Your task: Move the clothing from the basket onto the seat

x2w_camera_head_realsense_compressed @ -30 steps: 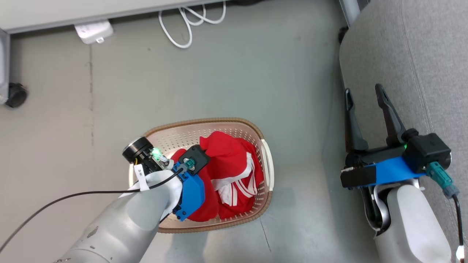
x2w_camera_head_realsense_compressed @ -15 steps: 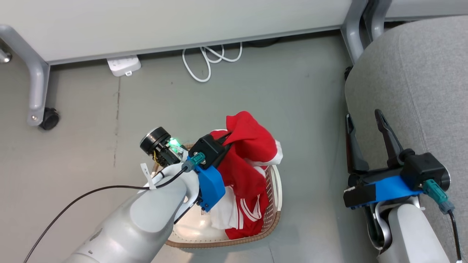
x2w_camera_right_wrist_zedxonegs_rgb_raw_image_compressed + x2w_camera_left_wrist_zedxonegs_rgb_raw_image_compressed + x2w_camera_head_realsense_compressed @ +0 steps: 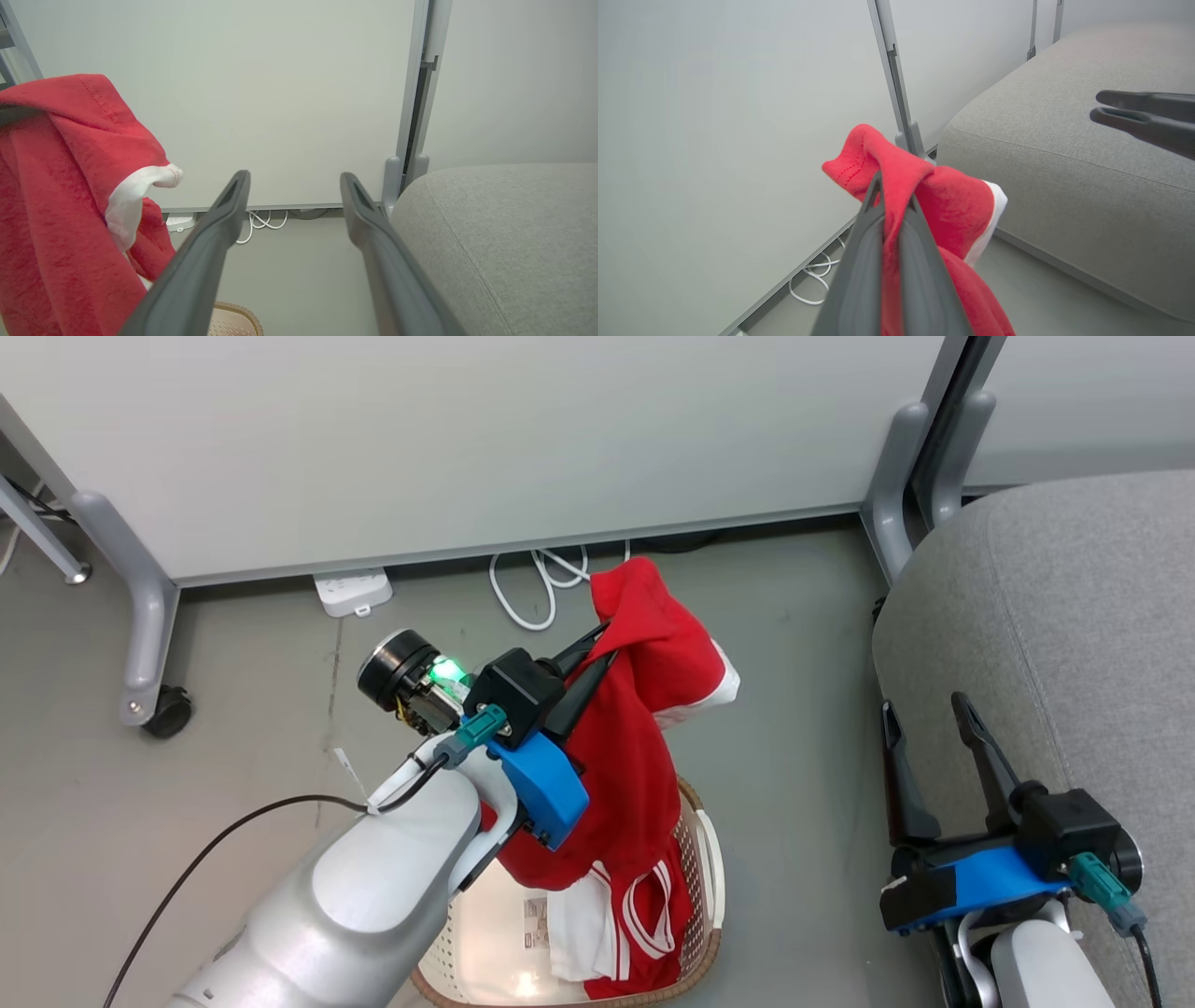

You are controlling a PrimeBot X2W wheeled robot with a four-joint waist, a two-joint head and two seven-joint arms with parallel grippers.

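The left gripper (image 3: pixel 605 644) pinches a fold of the red top (image 3: pixel 644 756), soft and floppy (light, I guess), dangling over the basket (image 3: pixel 714 859). The right gripper (image 3: pixel 923 703) is wide open by the seat (image 3: pixel 1074 616).

Left forearm (image 3: pixel 373 896): smooth, rounded pale-grey shell.
Left wrist: blue bracket (image 3: pixel 541 784) under a black box-shaped housing (image 3: pixel 513 686). Teal plug (image 3: pixel 476 728) on a thin black cable (image 3: pixel 215 831), bound with a white cable tie (image 3: pixel 350 775). Alongside, a black cylindrical module (image 3: pixel 397 663) with a lit green indicator (image 3: pixel 448 669).
Left gripper (image 3: pixel 609 642): two long dark fingers (image 3: pixel 859 261), matt grey, tapering to points.
Right forearm (image 3: pixel 1036 971): same pale-grey shell, with right blue bracket (image 3: pixel 990 882), right black housing (image 3: pixel 1069 826) and right teal plug (image 3: pixel 1097 887). White tape patch (image 3: pixel 892 887) on the black bar end.
Right gripper (image 3: pixel 923 703): matching fingers, with a recessed slot near each tip.
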